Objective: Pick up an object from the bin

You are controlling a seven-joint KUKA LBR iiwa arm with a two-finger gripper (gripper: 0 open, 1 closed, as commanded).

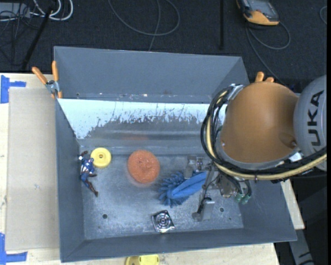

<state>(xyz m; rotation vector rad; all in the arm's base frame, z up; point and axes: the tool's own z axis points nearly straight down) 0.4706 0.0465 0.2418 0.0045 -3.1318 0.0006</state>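
My gripper (200,187) is low in the right part of the bin, under the arm's orange cover. Its fingers stand apart, one fingertip (196,162) behind and one fingertip (202,211) in front of a blue brush (179,189). The brush lies on the floor with its bristly head to the left and its handle running right between the fingers. The fingers are not pressed against the handle. An orange round ball (143,166) sits just left of the brush head. A small silver square piece (163,221) lies near the front wall.
A yellow disc (101,157) and a small blue and red figurine (89,174) lie at the left side of the bin. The arm and its cables hang over the right wall. The back wall slopes up steeply.
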